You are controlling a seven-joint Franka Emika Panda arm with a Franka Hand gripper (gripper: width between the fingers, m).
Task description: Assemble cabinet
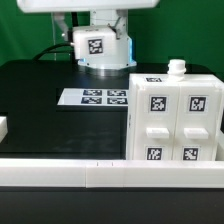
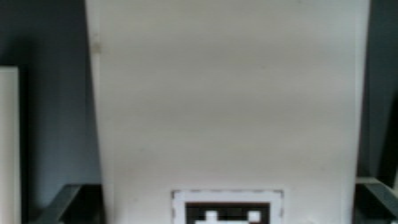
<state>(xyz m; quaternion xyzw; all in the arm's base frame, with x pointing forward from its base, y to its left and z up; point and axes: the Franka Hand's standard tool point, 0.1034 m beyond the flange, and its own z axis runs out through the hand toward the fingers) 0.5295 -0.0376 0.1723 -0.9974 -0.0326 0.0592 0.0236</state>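
Visitor: Cabinet (image 1: 175,115) first, where does it stand?

Arm: It stands upright on the dark table (image 1: 40,85), at the exterior view's right, close behind the low white wall (image 1: 100,170) that runs along the front edge. Its front face shows four square tags, one more tag lies on its top, and a small white knob (image 1: 177,67) sticks up from the top. The marker board (image 1: 95,97) lies flat on the table at the exterior view's left of the cabinet, near to it but apart.

Visitor: And your pincer (image 2: 221,200), is it clenched or released?

Arm: Clenched. I hang over the far part of the table, behind the marker board as the exterior view sees it, and well apart from the cabinet. In the wrist view a tall white panel (image 2: 222,100) fills the middle, with one tag on the end nearest my fingers (image 2: 63,205), and these show only as dark corners at both sides of it. The pads press on the panel. In the exterior view a white piece with a tag (image 1: 96,46) sits at my lower end; it is the same panel.

Visitor: Anything else on the table?

Arm: A small white part (image 1: 3,128) at the exterior view's left, cut off by the frame.
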